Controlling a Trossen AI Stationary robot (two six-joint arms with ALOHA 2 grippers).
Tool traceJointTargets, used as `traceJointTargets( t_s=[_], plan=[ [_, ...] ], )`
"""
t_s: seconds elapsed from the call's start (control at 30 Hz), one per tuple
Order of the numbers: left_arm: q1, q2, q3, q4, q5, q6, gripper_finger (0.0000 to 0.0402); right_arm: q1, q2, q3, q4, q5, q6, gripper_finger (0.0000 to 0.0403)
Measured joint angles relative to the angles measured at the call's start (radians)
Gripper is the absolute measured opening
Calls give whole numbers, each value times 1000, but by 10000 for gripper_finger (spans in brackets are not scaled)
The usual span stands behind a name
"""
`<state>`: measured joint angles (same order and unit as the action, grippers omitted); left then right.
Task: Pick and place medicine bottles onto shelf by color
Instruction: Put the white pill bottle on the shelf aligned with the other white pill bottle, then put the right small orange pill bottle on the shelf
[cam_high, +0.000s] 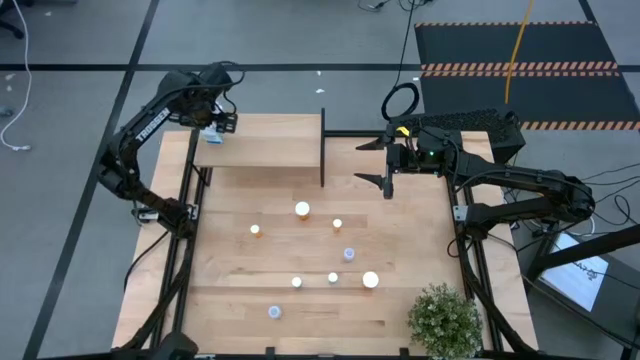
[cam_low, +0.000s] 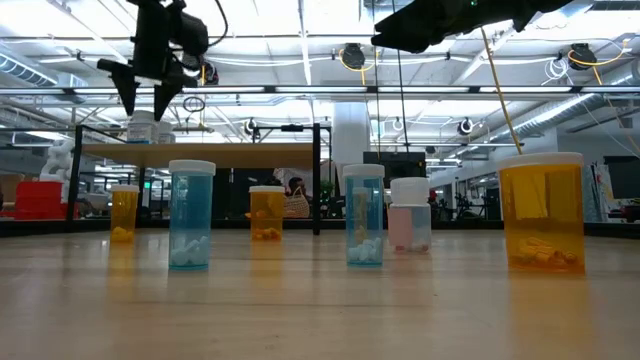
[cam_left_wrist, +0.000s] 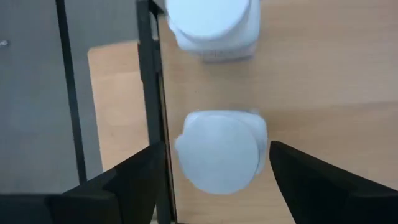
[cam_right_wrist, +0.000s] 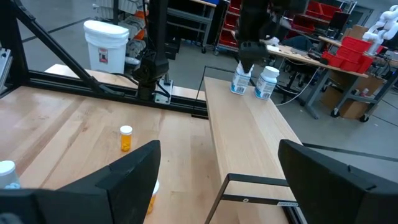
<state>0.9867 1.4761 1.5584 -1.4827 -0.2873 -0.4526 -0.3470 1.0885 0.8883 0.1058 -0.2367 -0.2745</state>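
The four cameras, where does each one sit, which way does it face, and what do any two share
High: overhead, straight down on the table; both arms, left gripper over the shelf, right gripper open beside it.
Low: tabletop height, level across; bottles in front, left gripper above the shelf.
Left wrist: down past its open fingers at two white bottles.
Right wrist: along the shelf; own fingers.
Shared: the white bottles show in both wrist views.

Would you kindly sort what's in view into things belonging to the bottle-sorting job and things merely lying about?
Job:
- medicine bottles on table
- two white bottles on shelf
- shelf
- left hand, open above one white bottle

Lying about:
- potted plant
- white bin
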Motion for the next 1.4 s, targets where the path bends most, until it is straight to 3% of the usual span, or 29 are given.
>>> traceJointTargets(
  t_s=[0.27,0.43,0.57,0.8,0.97,1.23,1.4],
  plan=[
    [-55,-61,157,-28,-66,37,280,0,0,0,3,0,1,322],
    [-218,-133,226,-13,-133,61,280,0,0,0,4,1,3,322],
    [-421,-200,209,62,-133,80,280,0,0,0,27,2,17,322],
    [-809,-262,59,235,-221,80,280,0,0,0,71,3,89,322],
    [-989,-269,-76,347,-287,55,280,0,0,0,99,4,162,322],
    [-1111,-275,-256,586,-334,165,280,13,0,-3,32,15,330,322],
    [-1103,-302,-408,769,-283,245,271,87,2,-116,18,139,408,322]
  ],
)
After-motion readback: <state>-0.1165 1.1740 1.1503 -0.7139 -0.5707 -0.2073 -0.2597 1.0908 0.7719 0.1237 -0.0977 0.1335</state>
